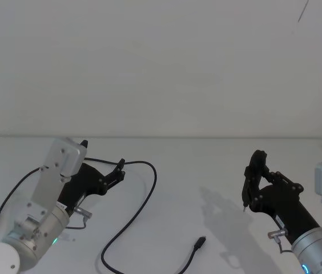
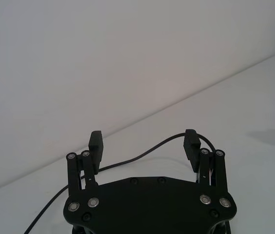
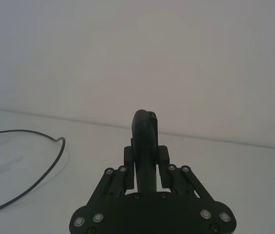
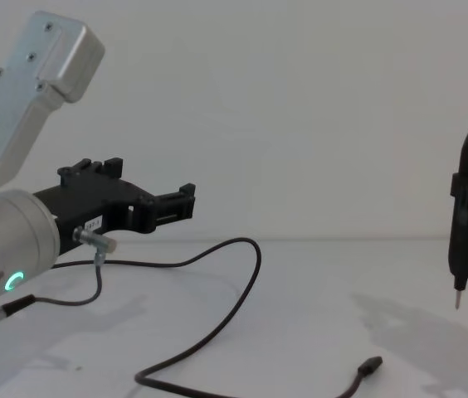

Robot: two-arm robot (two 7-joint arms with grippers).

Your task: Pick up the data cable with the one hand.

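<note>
Left black angular plastic claw (image 2: 143, 141) hangs released over the white table (image 1: 206, 171) — the long thin black data cable (image 1: 155, 178) lies close below, running crosswise past its tips. Right claw (image 3: 146, 156), clenched on a slim pen-shaped tool (image 4: 466, 215), stands farther off.

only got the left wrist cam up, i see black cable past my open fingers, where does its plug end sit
Observer: The plug of the data cable lies on the table between the two arms, near the robot.
Operator: am i touching the cable
Observer: No. In the chest view the left gripper hangs above the table; the cable lies below it.
Operator: right arm in the way
Observer: No. The right gripper is off to the right, raised, shut on a pen-shaped tool pointing down.
</note>
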